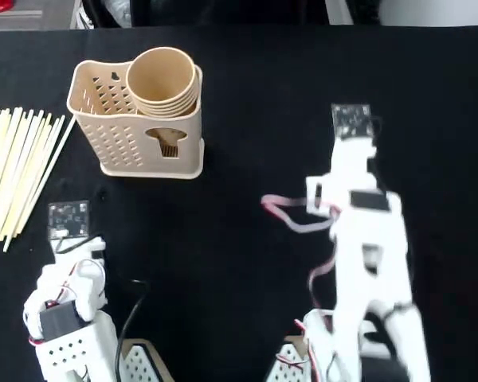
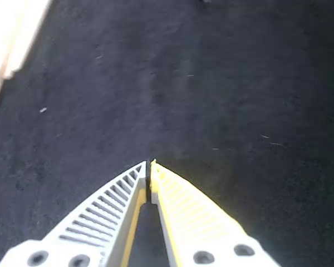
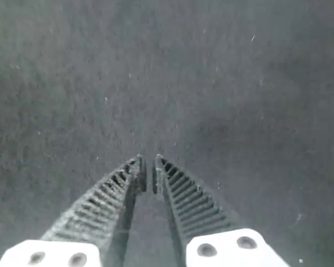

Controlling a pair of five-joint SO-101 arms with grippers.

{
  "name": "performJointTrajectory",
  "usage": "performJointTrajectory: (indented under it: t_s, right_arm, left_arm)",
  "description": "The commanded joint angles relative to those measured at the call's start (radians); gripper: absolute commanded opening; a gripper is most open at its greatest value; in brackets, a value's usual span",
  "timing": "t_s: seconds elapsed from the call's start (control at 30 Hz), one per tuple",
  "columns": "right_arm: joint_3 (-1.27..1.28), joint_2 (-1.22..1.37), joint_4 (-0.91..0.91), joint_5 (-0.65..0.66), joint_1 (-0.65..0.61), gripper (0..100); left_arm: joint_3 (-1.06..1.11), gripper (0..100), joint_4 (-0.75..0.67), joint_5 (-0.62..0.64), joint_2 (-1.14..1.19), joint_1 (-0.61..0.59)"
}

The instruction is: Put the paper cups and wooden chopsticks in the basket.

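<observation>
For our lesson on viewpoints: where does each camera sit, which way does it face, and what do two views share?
High view: fixed above, looking down on the table, basket, paper cups, chopsticks, left arm and right arm.
Left wrist view: on the left arm, facing the table past its left hand.
Right wrist view: on the right arm, facing the table past its right hand.
Shared: chopsticks, in high and left wrist views.

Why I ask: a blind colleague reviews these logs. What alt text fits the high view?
A pale slotted basket on a black table holds a stack of paper cups in one compartment. Wooden chopsticks lie loose on the table to its left, outside it. The left arm and right arm, both white, sit at the near edge, touching neither.
</observation>
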Motion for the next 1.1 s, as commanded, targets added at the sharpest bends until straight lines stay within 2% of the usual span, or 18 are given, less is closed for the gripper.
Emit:
performJointTrajectory:
  t_s: [0.0,0.07,0.17,0.2,0.33,0.43,0.5,0.63,0.73,0.93,1.07]
  right_arm:
    - [0.260,-0.283,-0.196,-0.003,-0.009,4.1]
    - [0.394,-0.417,-0.281,0.005,-0.043,4.3]
    - [0.438,-0.562,-0.183,0.094,-0.100,4.6]
    - [0.441,-0.593,-0.141,0.092,-0.121,4.5]
    - [0.447,-0.661,-0.055,0.078,-0.152,4.3]
    - [0.470,-0.671,-0.066,0.078,-0.153,4.3]
    - [0.479,-0.671,-0.086,0.078,-0.153,4.3]
    - [0.483,-0.671,-0.091,0.080,-0.153,4.3]
    - [0.484,-0.671,-0.091,0.081,-0.153,4.3]
    - [0.492,-0.671,-0.092,0.084,-0.155,4.3]
    - [0.492,-0.671,-0.092,0.084,-0.155,4.3]
  left_arm:
    - [-0.005,3,0.009,-0.031,-0.003,-0.085]
    - [-0.027,3,0.015,-0.164,-0.003,-0.133]
    - [-0.051,3,0.015,-0.437,-0.005,-0.168]
    - [-0.062,3,0.014,-0.443,-0.006,-0.171]
    - [-0.245,5,0.023,-0.316,0.000,-0.206]
    - [-0.406,15,0.020,-0.218,0.046,-0.248]
    - [-0.513,19,0.009,-0.206,0.144,-0.255]
    - [-0.783,19,0.012,-0.287,0.523,-0.257]
    - [-1.043,21,0.103,-0.345,0.888,-0.265]
    - [-1.616,28,0.336,-0.345,1.516,-0.266]
    - [-1.945,29,0.410,-0.321,1.820,-0.262]
